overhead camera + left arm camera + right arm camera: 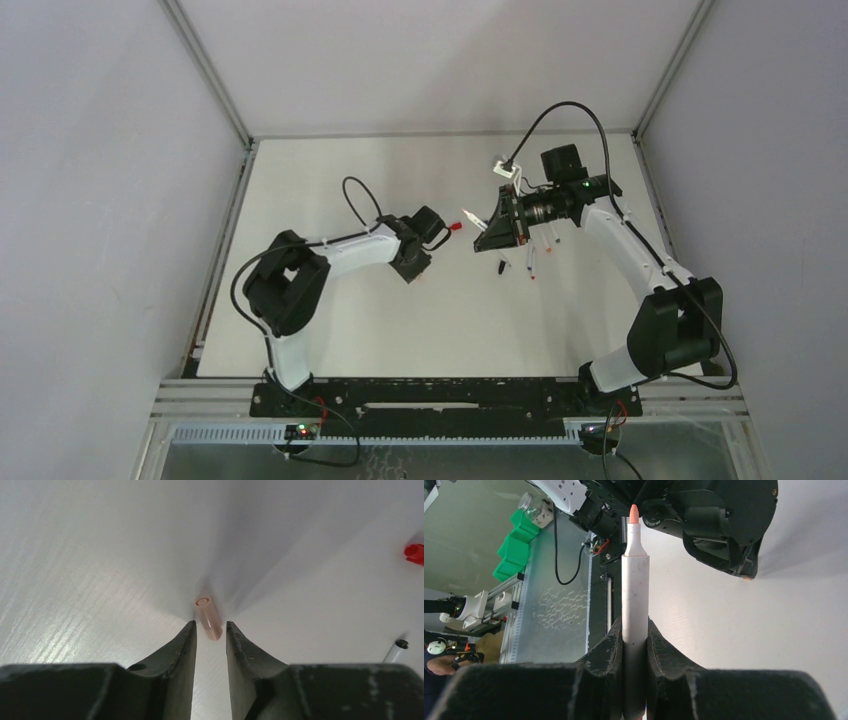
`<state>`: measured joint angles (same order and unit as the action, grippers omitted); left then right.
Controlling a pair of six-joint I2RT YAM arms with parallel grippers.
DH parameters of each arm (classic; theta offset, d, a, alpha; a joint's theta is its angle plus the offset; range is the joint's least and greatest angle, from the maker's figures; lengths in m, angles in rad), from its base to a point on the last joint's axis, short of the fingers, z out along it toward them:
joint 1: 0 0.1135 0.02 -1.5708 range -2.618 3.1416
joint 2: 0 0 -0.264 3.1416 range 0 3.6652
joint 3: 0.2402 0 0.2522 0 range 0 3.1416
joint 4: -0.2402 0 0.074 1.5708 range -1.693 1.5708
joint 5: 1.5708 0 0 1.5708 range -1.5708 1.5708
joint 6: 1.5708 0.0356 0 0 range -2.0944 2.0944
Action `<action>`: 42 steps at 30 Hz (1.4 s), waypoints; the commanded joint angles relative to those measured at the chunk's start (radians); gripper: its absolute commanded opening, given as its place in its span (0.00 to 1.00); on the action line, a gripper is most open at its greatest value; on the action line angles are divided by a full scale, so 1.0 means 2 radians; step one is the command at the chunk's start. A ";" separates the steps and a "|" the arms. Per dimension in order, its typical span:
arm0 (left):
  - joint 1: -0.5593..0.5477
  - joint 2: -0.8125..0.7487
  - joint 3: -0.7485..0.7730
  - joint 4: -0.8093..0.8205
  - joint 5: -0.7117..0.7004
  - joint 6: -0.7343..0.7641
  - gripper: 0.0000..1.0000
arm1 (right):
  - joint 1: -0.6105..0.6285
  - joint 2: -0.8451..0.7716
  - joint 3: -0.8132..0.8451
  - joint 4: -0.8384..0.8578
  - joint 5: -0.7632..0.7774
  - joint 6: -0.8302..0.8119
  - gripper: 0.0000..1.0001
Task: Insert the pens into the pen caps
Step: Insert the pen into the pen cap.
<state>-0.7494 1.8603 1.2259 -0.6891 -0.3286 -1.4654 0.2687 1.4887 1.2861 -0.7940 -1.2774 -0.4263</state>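
An orange pen cap [209, 619] lies on the white table. My left gripper [210, 625] points down at it, open, and the cap's near end sits between the fingertips without touching either. From above, the left gripper [413, 268] is at mid-table. My right gripper [634, 622] is shut on a white pen [634, 595] whose orange tip [634, 514] points at the left arm. Overhead, the right gripper [484, 226] hovers to the right of the left one, and a red cap [457, 226] lies between them.
Loose pens [532, 262] and a black cap [503, 266] lie under and beside the right gripper. In the left wrist view, the red cap [415, 553] is at far right and a pen end [396, 650] lies lower right. Enclosure walls stand on three sides.
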 commanded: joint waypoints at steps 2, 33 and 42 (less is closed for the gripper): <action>0.009 0.012 0.027 -0.029 0.015 0.009 0.30 | -0.004 -0.021 0.018 0.000 -0.016 -0.014 0.00; 0.054 0.038 -0.021 -0.052 0.049 0.265 0.43 | -0.006 -0.023 0.017 -0.003 -0.021 -0.015 0.00; 0.069 0.065 -0.001 -0.062 0.082 0.279 0.36 | -0.006 -0.024 0.017 -0.005 -0.023 -0.016 0.00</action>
<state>-0.6258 1.8923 1.2461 -0.7853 -0.1772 -0.9493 0.2611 1.4792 1.2861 -0.7959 -1.2934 -0.4332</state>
